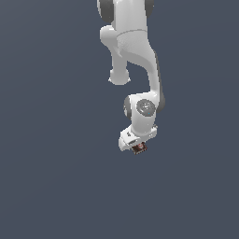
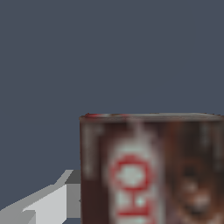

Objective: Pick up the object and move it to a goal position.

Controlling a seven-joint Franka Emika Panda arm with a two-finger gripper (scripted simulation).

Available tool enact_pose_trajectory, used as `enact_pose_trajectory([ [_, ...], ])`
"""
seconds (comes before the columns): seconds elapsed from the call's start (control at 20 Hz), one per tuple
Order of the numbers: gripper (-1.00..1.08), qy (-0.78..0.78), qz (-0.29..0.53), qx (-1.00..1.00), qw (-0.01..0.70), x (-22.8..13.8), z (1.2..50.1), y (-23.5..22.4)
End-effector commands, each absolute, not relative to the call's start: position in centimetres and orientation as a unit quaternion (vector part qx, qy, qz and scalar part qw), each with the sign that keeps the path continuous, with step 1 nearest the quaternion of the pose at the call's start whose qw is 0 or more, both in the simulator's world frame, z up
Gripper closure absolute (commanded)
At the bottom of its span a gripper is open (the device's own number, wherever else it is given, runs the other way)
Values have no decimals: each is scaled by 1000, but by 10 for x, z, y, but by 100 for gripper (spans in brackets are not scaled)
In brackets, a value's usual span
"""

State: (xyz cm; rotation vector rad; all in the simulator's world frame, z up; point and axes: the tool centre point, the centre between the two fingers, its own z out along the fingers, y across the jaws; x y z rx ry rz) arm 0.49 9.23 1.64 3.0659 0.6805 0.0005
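Outside, the white gripper [image 1: 135, 145] pinches the small dark brown box [image 1: 139, 148]; only the wrist view reveals its red-and-white print [image 2: 131, 179] and one grey finger [image 2: 52, 199].

A flat, even slate-grey backdrop [image 1: 51, 140] fills both views under soft, uniform light.

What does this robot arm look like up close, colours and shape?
The arm is glossy white, built of rounded, bulging segments with dark grey bands at the joints and a grey round cap on its lower joint. The gripper is a boxy white block; the wrist view shows a pale grey, angular finger. No cables show.
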Motion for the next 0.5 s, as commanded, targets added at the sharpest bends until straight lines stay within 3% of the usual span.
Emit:
enact_pose_trajectory([
  [0.0, 108, 218, 0, 976, 0, 5, 16, 94],
  [0.45, 108, 217, 0, 976, 1, 9, 39, 100],
])
